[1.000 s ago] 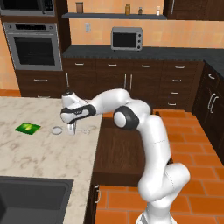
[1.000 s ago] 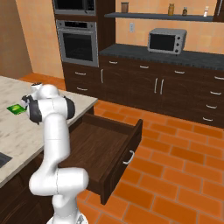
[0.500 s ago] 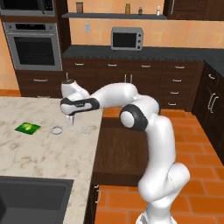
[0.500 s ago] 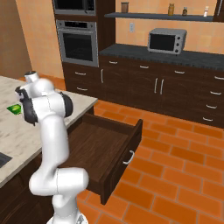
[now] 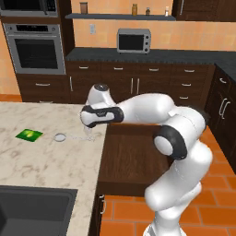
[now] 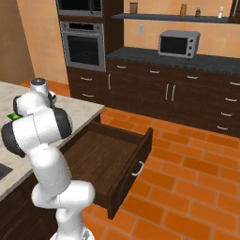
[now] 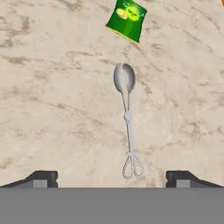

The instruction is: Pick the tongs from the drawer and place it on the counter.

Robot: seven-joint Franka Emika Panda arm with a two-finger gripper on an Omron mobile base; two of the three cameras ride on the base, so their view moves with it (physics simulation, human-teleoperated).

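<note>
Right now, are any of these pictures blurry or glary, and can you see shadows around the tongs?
Hand view: sharp, even light, no glare; the tongs lie on the counter with hardly any shadow. Left base view: softer, the tongs small and faint. Right base view: evenly lit, the drawer dark inside.

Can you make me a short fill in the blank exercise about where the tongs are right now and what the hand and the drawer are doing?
1. The tongs lie flat on the ____.
2. The hand has its fingers spread wide and holds ____.
3. Beyond the spoon-like head of the tongs lies a small ____ packet.
4. The drawer beside the counter stands ____.

Missing words: counter; nothing; green; open
</note>
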